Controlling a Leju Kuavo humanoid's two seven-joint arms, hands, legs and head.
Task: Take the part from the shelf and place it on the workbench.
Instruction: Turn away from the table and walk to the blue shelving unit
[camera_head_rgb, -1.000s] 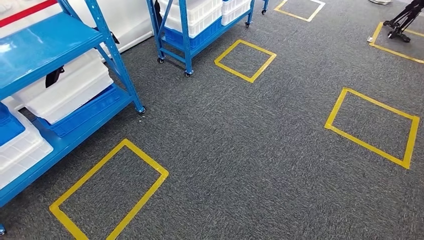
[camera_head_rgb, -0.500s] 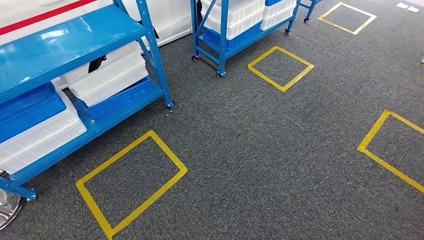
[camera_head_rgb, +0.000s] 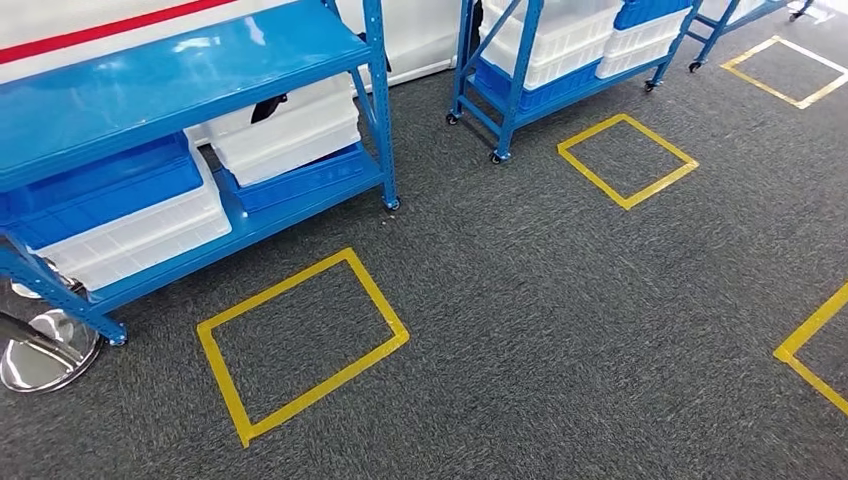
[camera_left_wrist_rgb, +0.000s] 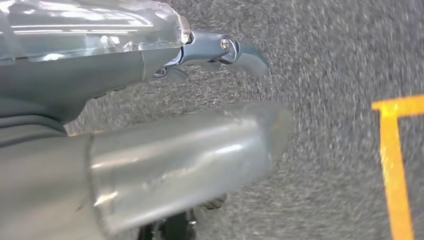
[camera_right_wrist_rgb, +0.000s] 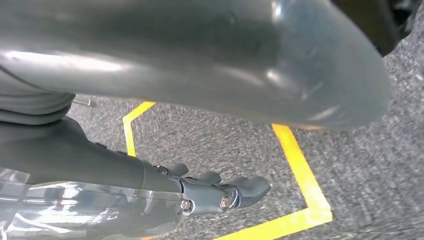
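Standing at the left of the head view, the blue shelf (camera_head_rgb: 190, 60) is cut off by the picture's top and left edges, so its upper level shows only as a bare blue board. On its lower level lie stacked bins, blue on white at the left and white on blue at the right; what they contain is hidden, and the part itself cannot be made out, so I cannot tell which bin holds it. A small dark object (camera_head_rgb: 268, 106) sits on the right-hand white bin, too small to identify. A second blue rack on castors (camera_head_rgb: 520, 70) stands farther back, also cropped at the top. Yellow tape squares (camera_head_rgb: 300, 345) mark the grey carpet (camera_head_rgb: 560, 330), and a shiny round metal base (camera_head_rgb: 45, 350) pokes in at the left edge. In the wrist views the left hand (camera_left_wrist_rgb: 165, 125) and the right hand (camera_right_wrist_rgb: 190, 125) hang over the carpet, blurred and close; each holds nothing, thumb and dark fingers apart.
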